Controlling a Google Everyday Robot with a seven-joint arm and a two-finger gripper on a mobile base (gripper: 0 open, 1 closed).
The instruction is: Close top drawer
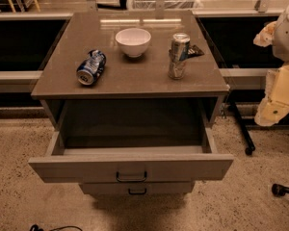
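The top drawer point(130, 166) stands pulled well out toward the near side, its dark bail handle point(131, 177) at the middle of the front, and 1 lower drawer point(137, 188) shows just beneath. On the bench point(135, 81) a blue can point(91, 67) lies on its side at the left, a white bowl point(133, 41) sits farther back, and a silver can point(179, 55) stands upright at the right. The hand point(274, 105) hangs at the right edge, well apart from the drawer – it is open.
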